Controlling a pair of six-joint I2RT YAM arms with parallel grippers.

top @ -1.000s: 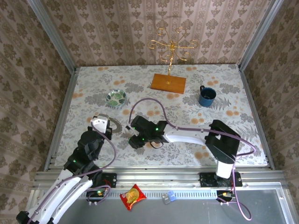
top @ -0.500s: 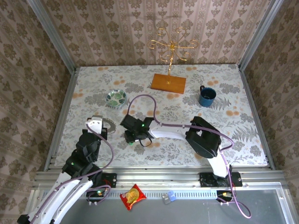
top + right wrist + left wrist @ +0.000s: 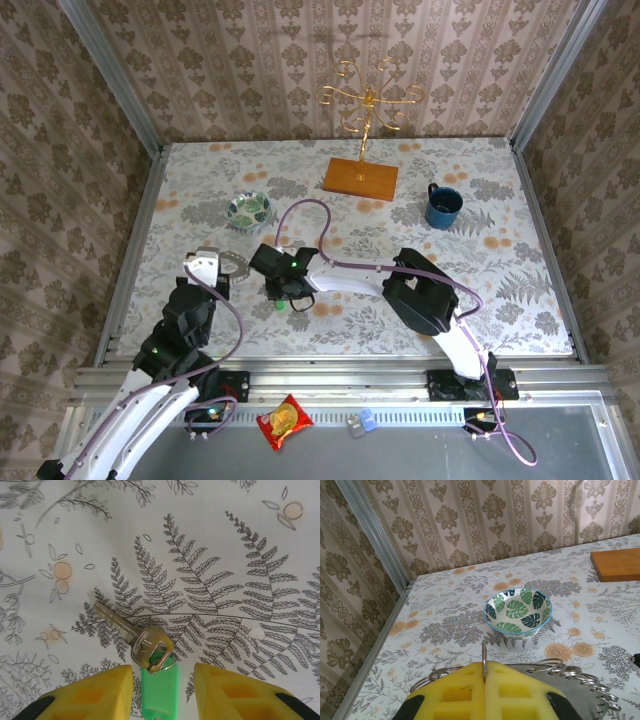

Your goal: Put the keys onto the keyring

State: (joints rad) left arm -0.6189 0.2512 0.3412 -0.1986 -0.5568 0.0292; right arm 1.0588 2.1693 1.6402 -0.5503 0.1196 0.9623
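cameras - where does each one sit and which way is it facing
top external: above and behind the arms, looking down on the table; both arms show.
left wrist: raised over the table, facing the back wall past the bowl; shut left pincer grips the keyring.
right wrist: straight down at the green key, framed by its open right pincer.
shared: bowl and keyring show in top external and left wrist.

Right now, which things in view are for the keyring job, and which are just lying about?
For the job: keyring, gripped by the left end effector; green-tagged key, its tag straddled by the open right end effector.
Lying about: leaf-patterned bowl; blue mug; gold stand on wooden base; snack packet.
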